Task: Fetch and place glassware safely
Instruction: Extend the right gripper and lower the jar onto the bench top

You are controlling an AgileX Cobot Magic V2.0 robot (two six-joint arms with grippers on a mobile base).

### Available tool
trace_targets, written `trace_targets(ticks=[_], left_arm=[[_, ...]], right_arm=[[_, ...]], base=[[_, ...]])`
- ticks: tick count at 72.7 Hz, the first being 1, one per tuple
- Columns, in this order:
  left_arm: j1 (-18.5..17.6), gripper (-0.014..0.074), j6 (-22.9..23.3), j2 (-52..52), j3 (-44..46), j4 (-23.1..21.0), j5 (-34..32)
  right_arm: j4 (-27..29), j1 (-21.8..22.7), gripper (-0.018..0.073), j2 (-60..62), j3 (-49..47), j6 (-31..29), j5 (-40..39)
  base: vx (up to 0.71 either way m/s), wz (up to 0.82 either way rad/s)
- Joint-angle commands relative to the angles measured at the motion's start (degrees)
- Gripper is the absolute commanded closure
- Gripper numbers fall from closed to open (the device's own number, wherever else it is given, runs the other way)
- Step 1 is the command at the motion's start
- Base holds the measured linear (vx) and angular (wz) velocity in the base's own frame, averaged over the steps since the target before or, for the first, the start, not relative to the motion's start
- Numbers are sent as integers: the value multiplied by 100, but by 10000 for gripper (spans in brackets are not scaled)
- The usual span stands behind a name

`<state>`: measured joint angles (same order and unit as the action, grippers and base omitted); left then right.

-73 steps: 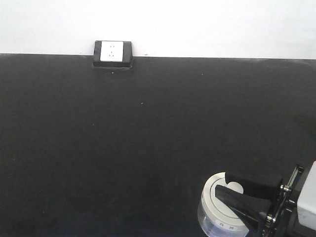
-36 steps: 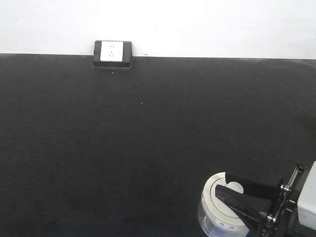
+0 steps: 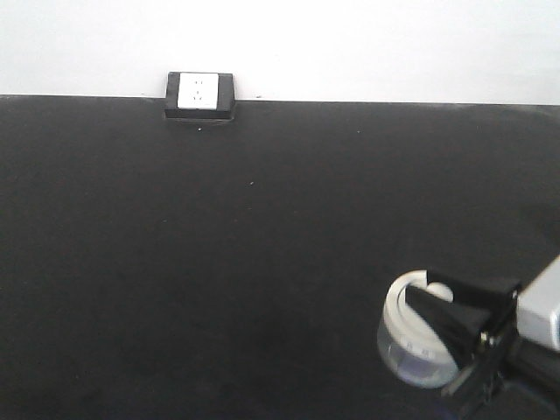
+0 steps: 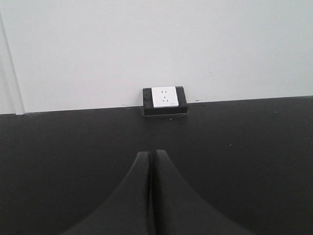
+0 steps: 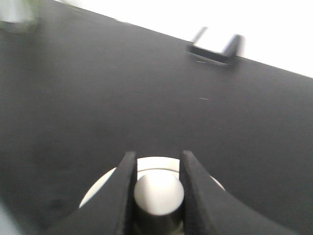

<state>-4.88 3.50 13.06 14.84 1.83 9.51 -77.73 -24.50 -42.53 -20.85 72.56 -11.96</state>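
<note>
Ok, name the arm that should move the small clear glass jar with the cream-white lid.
Right. The right gripper is closed on the raised knob of the small clear glass jar. The left gripper is shut and empty, facing the black socket box, no jar in its view.

Right hand (image 5: 158, 157) tight on jar knob (image 5: 159, 193)

legible text: none | jar lid (image 3: 404, 306) rim marks: tiny, dark, too blurred to read
</note>
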Motion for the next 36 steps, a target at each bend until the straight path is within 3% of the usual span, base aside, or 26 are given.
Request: trace_targets(ticks=[1,22,36], left_arm=[[2,603,29,90,151,-47,-404],[2,603,29,90,151,-47,-404],[2,603,29,90,151,-47,-404]], right_arm=[[431,18,560,-333,-508,-517,-6],[902,18,560,-2083,-1668,-785,-278],[1956,22,560,-3315,-2469,-1914,-383]], base=[[0,0],[0,0],[0,0]])
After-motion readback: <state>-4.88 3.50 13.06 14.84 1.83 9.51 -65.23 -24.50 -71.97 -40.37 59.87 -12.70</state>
